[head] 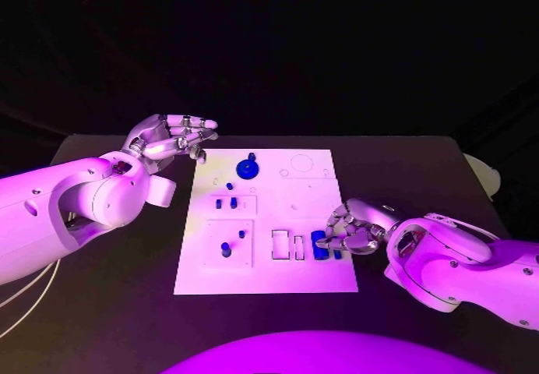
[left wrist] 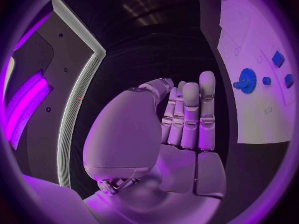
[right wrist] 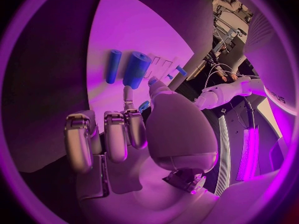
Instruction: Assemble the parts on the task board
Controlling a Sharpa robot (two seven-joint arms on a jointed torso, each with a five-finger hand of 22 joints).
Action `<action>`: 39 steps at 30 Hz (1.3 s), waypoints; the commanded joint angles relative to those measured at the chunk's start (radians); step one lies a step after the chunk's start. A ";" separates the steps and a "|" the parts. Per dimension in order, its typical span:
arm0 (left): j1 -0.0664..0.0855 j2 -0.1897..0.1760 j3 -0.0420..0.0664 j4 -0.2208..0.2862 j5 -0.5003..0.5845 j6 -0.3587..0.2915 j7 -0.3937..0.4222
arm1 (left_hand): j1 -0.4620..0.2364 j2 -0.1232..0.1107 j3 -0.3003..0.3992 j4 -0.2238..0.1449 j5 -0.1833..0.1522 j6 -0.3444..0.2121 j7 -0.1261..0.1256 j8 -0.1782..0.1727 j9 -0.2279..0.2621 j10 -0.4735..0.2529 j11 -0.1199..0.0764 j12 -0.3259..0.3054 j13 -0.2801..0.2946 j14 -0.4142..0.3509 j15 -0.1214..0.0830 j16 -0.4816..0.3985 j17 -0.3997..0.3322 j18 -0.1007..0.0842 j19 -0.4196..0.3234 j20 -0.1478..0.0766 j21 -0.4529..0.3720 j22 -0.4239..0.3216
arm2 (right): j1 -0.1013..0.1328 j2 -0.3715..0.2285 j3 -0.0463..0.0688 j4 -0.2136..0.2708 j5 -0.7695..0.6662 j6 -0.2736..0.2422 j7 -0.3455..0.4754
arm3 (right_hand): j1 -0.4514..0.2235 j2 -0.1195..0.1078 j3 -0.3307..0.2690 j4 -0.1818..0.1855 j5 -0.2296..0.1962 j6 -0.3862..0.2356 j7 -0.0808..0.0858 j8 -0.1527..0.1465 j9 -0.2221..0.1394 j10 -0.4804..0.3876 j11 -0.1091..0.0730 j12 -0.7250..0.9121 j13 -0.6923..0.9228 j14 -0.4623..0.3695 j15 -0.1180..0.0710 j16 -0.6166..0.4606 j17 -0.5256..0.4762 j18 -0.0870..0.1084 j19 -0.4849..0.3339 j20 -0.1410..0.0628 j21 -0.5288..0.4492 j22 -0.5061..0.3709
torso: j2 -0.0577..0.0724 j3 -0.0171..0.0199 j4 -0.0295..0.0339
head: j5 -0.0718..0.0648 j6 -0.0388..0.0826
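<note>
Task board (head: 267,273): white rectangular plate at table (head: 101,312) centre, long axis running away from robot. Blue gear (head: 246,167) flat near far edge. Two blue cylinders (head: 320,245) near right edge, lying along board's length. Right hand (head: 350,231) beside cylinders, fingers curled, cannot tell whether grasping. Left hand (head: 170,139) off board's far-left corner, fingers apart, holding nothing.

White task board (head: 269,273) on black table (head: 416,164)

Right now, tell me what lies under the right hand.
Under the right hand lies the task board's right edge, with two blue cylindrical parts beside its fingers. Anything directly beneath the palm is covered.
</note>
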 commanded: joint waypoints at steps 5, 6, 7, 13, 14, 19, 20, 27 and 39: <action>0.000 0.000 0.000 0.003 0.006 0.013 0.008 | -0.002 0.005 0.003 0.002 0.003 -0.005 0.005 0.004 -0.001 -0.009 -0.001 0.006 0.001 -0.008 0.001 -0.005 -0.001 0.007 -0.001 -0.004 -0.007 -0.001 | -0.011 0.015 0.000 -0.004 -0.078 0.038 -0.055 | -0.017 0.006 -0.014 0.000 0.003 0.003 -0.005 0.006 0.003 0.021 -0.001 0.006 0.136 0.091 0.001 0.004 0.185 -0.007 0.103 0.005 0.004 0.264 | 0.000 0.0006 -0.0005 | 0.004 0.000; 0.000 0.000 0.000 0.003 0.006 0.014 0.008 | -0.002 0.005 0.003 0.002 0.003 -0.005 0.005 0.004 -0.001 -0.009 -0.001 0.006 0.001 -0.008 0.001 -0.005 -0.001 0.007 -0.001 -0.004 -0.007 -0.001 | -0.012 0.016 0.000 -0.005 -0.079 0.039 -0.057 | -0.021 0.007 -0.019 0.000 0.004 0.004 -0.005 0.007 0.003 0.020 -0.001 0.005 0.136 0.091 0.000 0.004 0.185 -0.007 0.103 0.005 0.004 0.264 | 0.000 0.0007 -0.0004 | 0.005 0.000; 0.000 0.000 0.000 0.003 0.006 0.014 0.008 | -0.002 0.005 0.003 0.002 0.003 -0.005 0.005 0.004 -0.001 -0.009 -0.001 0.006 0.001 -0.008 0.001 -0.005 -0.001 0.007 -0.001 -0.004 -0.007 -0.001 | -0.014 0.019 0.000 -0.006 -0.082 0.041 -0.058 | -0.021 0.007 -0.019 0.000 0.004 0.004 -0.005 0.007 0.003 0.020 -0.001 0.005 0.136 0.091 0.000 0.004 0.185 -0.007 0.103 0.005 0.004 0.264 | 0.000 0.0008 -0.0002 | 0.004 0.000; 0.000 -0.001 0.000 0.003 0.006 0.014 0.008 | -0.002 0.005 0.003 0.002 0.003 -0.005 0.005 0.004 -0.001 -0.009 -0.001 0.006 0.001 -0.008 0.001 -0.005 -0.001 0.007 -0.001 -0.004 -0.007 -0.001 | -0.028 0.037 0.000 -0.016 -0.101 0.046 -0.070 | -0.026 0.009 -0.026 0.000 0.004 0.005 -0.006 0.009 0.004 0.020 -0.002 0.004 0.136 0.091 0.000 0.003 0.184 -0.007 0.103 0.004 0.004 0.264 | 0.001 0.0008 0.0000 | 0.007 0.000; 0.000 -0.001 0.000 0.004 0.006 0.015 0.008 | -0.002 0.005 0.003 0.002 0.003 -0.005 0.005 0.004 -0.001 -0.009 -0.001 0.006 0.001 -0.008 0.001 -0.005 -0.001 0.007 -0.001 -0.004 -0.007 -0.001 | -0.030 0.040 0.000 -0.019 -0.104 0.047 -0.072 | -0.027 0.010 -0.027 0.000 0.004 0.005 -0.006 0.009 0.004 0.020 -0.002 0.004 0.136 0.091 -0.001 0.004 0.184 -0.007 0.103 0.004 0.004 0.264 | 0.001 0.0008 0.0000 | 0.007 0.001; 0.000 -0.003 0.000 0.004 0.006 0.017 0.006 | -0.005 0.005 0.002 0.003 0.003 -0.005 0.004 0.004 -0.001 -0.010 -0.001 0.008 0.001 -0.008 0.001 -0.005 -0.002 0.007 -0.001 -0.004 -0.007 -0.002 | -0.039 0.062 0.000 -0.036 -0.118 0.048 -0.082 | -0.033 0.013 -0.036 0.001 0.003 0.006 -0.007 0.012 0.005 0.019 -0.003 0.003 0.135 0.090 -0.001 0.003 0.184 -0.007 0.103 0.004 0.004 0.264 | 0.001 0.0008 0.0001 | 0.010 0.001; 0.000 -0.003 0.000 0.004 0.006 0.017 0.006 | -0.005 0.005 0.002 0.003 0.003 -0.005 0.004 0.004 -0.001 -0.010 -0.001 0.008 0.001 -0.008 0.001 -0.005 -0.002 0.007 -0.001 -0.004 -0.007 -0.002 | -0.042 0.068 0.000 -0.039 -0.121 0.048 -0.084 | -0.035 0.014 -0.039 0.001 0.004 0.006 -0.007 0.012 0.006 0.018 -0.003 0.002 0.134 0.090 -0.001 0.003 0.184 -0.007 0.103 0.004 0.004 0.264 | 0.001 0.0008 0.0001 | 0.010 0.001; 0.000 -0.005 0.000 0.006 0.006 0.019 0.004 | -0.005 0.005 0.002 0.003 0.003 -0.005 0.004 0.004 -0.001 -0.010 -0.001 0.008 0.001 -0.008 0.001 -0.005 -0.002 0.007 -0.001 -0.004 -0.007 -0.002 | -0.052 0.093 0.000 -0.054 -0.131 0.049 -0.095 | -0.037 0.019 -0.045 0.000 0.008 0.007 -0.008 0.014 0.007 0.018 -0.004 0.001 0.135 0.091 -0.002 0.004 0.185 -0.007 0.103 0.003 0.004 0.264 | 0.000 0.0004 0.0006 | 0.014 0.000; 0.000 -0.007 0.000 0.006 0.006 0.018 0.004 | -0.006 0.006 0.002 0.004 0.003 -0.005 0.004 0.004 -0.001 -0.010 -0.001 0.009 0.002 -0.008 0.002 -0.005 -0.002 0.007 -0.001 -0.004 -0.008 -0.002 | -0.056 0.099 0.000 -0.051 -0.132 -0.030 -0.100 | -0.003 0.055 -0.043 -0.002 0.060 0.019 -0.015 0.024 0.010 0.025 -0.010 0.007 0.145 0.091 -0.007 0.005 0.189 -0.007 0.103 0.000 0.004 0.264 | 0.000 0.0006 -0.0002 | 0.016 0.000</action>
